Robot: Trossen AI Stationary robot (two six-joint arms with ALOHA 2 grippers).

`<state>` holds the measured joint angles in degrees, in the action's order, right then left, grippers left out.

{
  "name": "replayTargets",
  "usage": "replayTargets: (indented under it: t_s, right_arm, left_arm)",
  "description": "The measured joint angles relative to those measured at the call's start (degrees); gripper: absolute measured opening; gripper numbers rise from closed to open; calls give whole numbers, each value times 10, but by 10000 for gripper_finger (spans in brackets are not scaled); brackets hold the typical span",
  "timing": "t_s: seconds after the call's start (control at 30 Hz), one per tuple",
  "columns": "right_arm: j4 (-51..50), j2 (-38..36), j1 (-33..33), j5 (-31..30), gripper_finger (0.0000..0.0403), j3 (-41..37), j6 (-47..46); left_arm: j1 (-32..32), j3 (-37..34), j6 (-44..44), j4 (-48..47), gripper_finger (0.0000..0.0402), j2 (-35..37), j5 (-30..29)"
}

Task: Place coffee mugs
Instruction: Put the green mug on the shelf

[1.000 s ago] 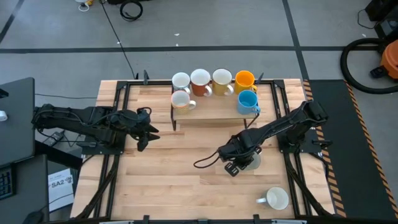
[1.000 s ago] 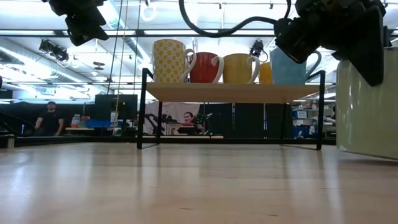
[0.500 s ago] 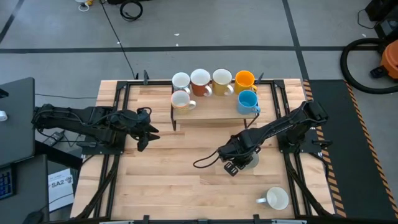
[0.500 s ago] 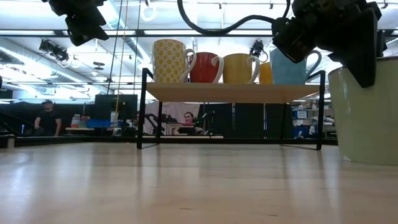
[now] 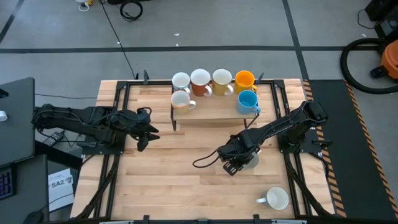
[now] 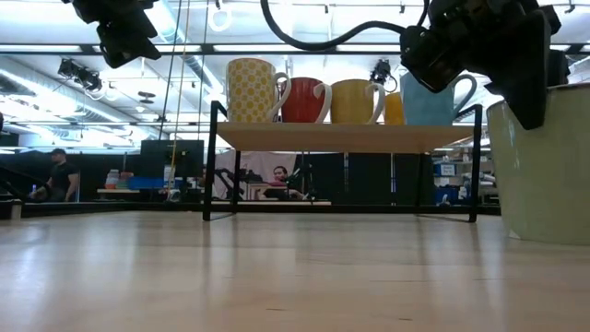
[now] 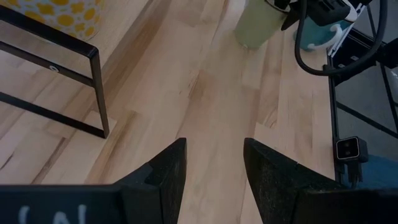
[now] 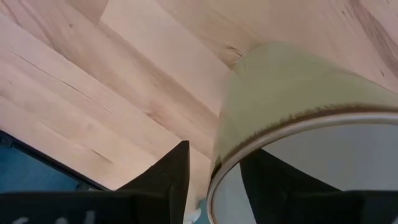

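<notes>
While the left gripper [image 5: 144, 130] hangs open and empty left of the wooden shelf [image 5: 214, 109], bare table [image 5: 168, 168] stretches in front of that shelf. Six mugs stand on the shelf: white ones and a reddish-brown-lined one [image 5: 200, 79] along its back, orange-yellow mug [image 5: 244, 79] and light blue mug [image 5: 247, 100] at its right end. Right gripper [image 5: 234, 163] sits at the pale yellow-green mug [image 5: 250, 159] in front of the shelf's right end, fingers straddling its rim; grip: cannot tell. A teal mug [image 5: 277, 199] stands near the table's front edge.
</notes>
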<state>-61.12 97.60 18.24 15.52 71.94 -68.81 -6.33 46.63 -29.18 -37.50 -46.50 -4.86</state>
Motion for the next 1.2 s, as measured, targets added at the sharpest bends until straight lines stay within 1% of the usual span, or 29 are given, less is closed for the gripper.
replayTargets:
  t_s: [0.37,0.47,0.7,0.97,1.2]
  right_arm:
    - [0,0,4,-10,145,0,37]
    - [0,0,7,-11,145,0,68]
    - [-1,-6,11,-35,145,0,145]
    - [-4,-50,10,-36,146,0,191]
    - [-4,-119,10,-36,146,0,259]
  left_arm:
    - [0,0,0,0,167,0,0]
    - [0,0,0,0,167,0,0]
    - [0,0,0,0,167,0,0]
    - [0,0,3,0,167,0,0]
    - [0,0,5,0,167,0,0]
